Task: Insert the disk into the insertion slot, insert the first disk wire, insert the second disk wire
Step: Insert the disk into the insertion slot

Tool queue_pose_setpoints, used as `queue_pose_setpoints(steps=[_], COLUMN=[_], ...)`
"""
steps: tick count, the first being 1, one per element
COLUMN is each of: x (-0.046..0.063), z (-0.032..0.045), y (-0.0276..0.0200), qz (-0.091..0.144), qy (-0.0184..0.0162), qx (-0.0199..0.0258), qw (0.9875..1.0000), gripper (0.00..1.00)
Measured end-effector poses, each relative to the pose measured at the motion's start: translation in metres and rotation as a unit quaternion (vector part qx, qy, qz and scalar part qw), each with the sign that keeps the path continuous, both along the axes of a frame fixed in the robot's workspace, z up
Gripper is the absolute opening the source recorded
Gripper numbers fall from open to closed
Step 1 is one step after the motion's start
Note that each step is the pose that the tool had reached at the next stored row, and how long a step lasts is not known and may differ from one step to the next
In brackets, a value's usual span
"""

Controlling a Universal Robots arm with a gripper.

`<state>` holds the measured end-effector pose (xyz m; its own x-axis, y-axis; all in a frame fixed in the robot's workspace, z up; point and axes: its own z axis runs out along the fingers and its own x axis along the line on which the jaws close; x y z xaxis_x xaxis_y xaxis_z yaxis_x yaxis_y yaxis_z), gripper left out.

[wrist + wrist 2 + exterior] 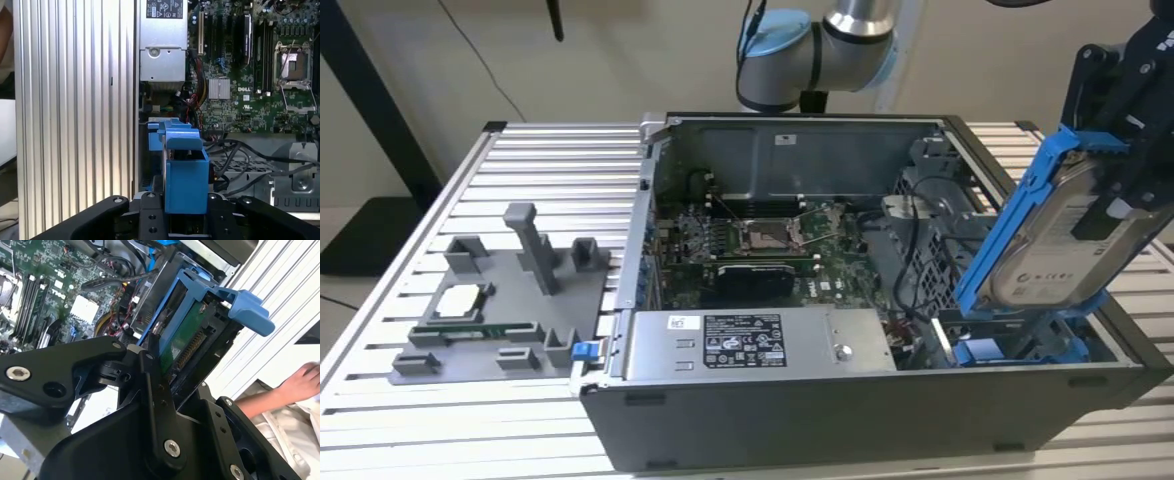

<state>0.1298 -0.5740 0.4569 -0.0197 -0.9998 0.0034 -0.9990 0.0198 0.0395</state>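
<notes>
Blue-framed disk (pixel 1041 262) | gripped by hand (pixel 1103 208) | lower end at insertion slot (pixel 1014 348), contact unclear

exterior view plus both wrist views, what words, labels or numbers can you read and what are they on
No text here can be quoted reliably.
Power supply stickers, black and white: print too small to read.
Disk label, white: print blurred.
Small sticker on the back wall of the computer case: too small to read.
Motherboard markings, white print in the first wrist view: too small to read.
</notes>
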Motion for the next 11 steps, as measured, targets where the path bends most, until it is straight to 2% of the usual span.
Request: queue_pose_setpoints(steps=[11], x=[0.0001], z=[-0.0034], y=[0.0000], qz=[0.000], qy=[0.0000], qx=[0.0000], qw=[1.0000], gripper=[0.00])
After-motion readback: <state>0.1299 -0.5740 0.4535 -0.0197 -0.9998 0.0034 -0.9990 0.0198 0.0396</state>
